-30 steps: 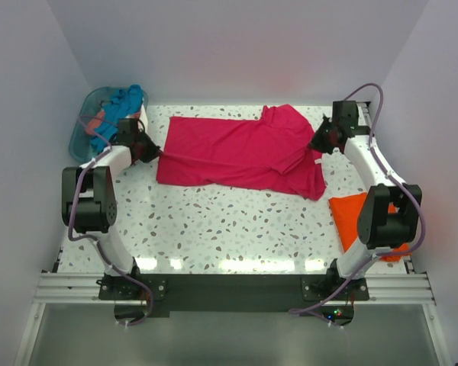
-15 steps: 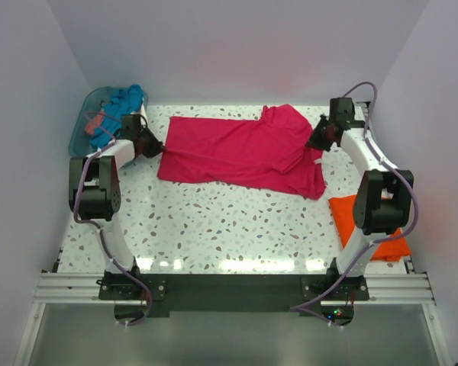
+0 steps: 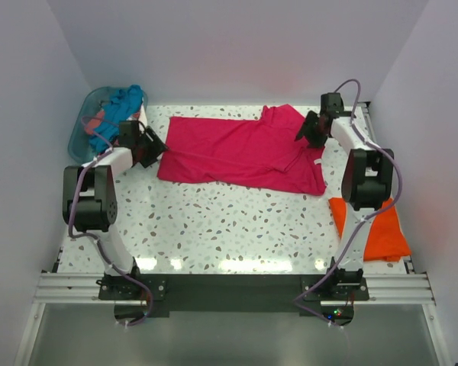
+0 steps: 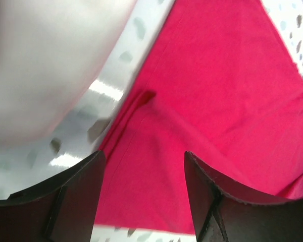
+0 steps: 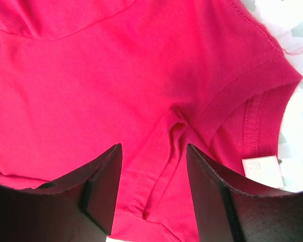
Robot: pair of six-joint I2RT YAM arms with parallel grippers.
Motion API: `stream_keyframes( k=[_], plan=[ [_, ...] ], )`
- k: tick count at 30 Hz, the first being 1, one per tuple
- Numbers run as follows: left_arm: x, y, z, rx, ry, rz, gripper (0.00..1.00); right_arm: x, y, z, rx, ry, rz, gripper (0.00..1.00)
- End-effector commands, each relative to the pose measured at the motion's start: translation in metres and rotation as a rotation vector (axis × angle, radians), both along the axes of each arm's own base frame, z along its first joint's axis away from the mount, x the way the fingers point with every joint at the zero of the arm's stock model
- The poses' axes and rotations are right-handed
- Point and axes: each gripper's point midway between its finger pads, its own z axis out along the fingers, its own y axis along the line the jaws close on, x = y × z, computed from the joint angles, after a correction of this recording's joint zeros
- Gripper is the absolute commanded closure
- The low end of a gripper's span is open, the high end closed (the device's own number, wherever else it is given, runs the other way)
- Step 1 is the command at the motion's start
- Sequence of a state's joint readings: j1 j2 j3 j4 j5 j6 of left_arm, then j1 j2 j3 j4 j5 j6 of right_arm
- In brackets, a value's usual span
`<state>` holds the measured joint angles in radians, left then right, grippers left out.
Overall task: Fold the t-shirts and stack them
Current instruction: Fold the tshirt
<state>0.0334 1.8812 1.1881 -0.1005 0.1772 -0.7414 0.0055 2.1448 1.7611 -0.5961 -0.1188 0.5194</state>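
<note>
The magenta-pink t-shirt (image 3: 244, 152) lies spread across the back half of the table, with its right part folded over. My left gripper (image 3: 154, 147) hangs open over the shirt's left edge. In the left wrist view the left gripper (image 4: 144, 161) has pink cloth (image 4: 217, 75) beneath its spread fingers and nothing gripped. My right gripper (image 3: 304, 131) stands open over the shirt's right end. In the right wrist view the right gripper (image 5: 152, 151) straddles a raised seam fold near the collar, and the white neck label (image 5: 262, 171) shows. An orange t-shirt (image 3: 378, 229) lies folded at the right edge.
A translucent teal basin (image 3: 82, 133) at the back left corner holds teal (image 3: 126, 99) and salmon tees. The speckled white table (image 3: 214, 221) has bare room in front of the pink shirt. White walls close in on three sides.
Both grippers were shut on the pink shirt's edges and have opened, letting the cloth go. The right arm has swung back and left, uncovering more of the orange shirt.
</note>
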Motion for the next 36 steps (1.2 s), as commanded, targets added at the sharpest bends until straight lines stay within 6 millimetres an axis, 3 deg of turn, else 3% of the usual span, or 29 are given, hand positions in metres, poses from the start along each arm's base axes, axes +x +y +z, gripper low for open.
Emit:
stream_keyframes(
  k=[1,2,3,5,6,7,9,11,16,25,28,32,36],
  plan=[
    [-0.022,0.015,0.027,0.059,-0.034,0.073,0.32,-0.018,-0.008,0.048,-0.041,-0.073,-0.004,0.43],
    [-0.04,0.017,0.014,0.056,0.013,0.101,0.32,-0.025,-0.007,0.048,-0.036,-0.071,-0.005,0.43],
    [-0.047,0.022,0.023,0.073,-0.004,0.134,0.33,-0.028,-0.007,0.052,-0.033,-0.096,-0.008,0.44],
    [-0.068,0.022,0.012,0.078,0.026,0.157,0.37,-0.055,0.001,0.044,-0.026,-0.078,-0.009,0.46],
    [-0.072,0.022,0.018,0.077,0.011,0.163,0.38,-0.058,0.009,0.043,-0.017,-0.096,0.0,0.46],
    [-0.076,0.021,0.016,0.072,0.019,0.164,0.39,-0.076,0.015,0.023,-0.005,-0.052,0.005,0.47],
    [-0.084,0.018,0.01,0.07,0.031,0.161,0.41,-0.081,0.032,0.023,0.021,-0.078,0.018,0.49],
    [-0.087,0.014,0.007,0.059,0.033,0.15,0.41,-0.092,0.044,0.005,0.03,-0.049,0.021,0.49],
    [-0.085,0.008,0.009,0.039,0.006,0.121,0.43,-0.088,0.077,-0.008,0.052,-0.038,0.055,0.49],
    [-0.085,0.005,0.006,0.036,0.008,0.101,0.45,-0.076,0.081,-0.027,0.057,-0.015,0.017,0.5],
    [-0.085,0.005,0.002,0.035,0.014,0.101,0.46,-0.071,0.082,-0.029,0.063,-0.019,0.009,0.61],
    [-0.086,0.006,-0.001,0.039,0.022,0.103,0.48,-0.064,0.081,-0.028,0.053,-0.021,0.002,0.83],
    [-0.088,0.007,-0.004,0.048,0.032,0.108,0.49,-0.054,0.081,-0.019,0.043,-0.041,0.01,0.89]
  ],
)
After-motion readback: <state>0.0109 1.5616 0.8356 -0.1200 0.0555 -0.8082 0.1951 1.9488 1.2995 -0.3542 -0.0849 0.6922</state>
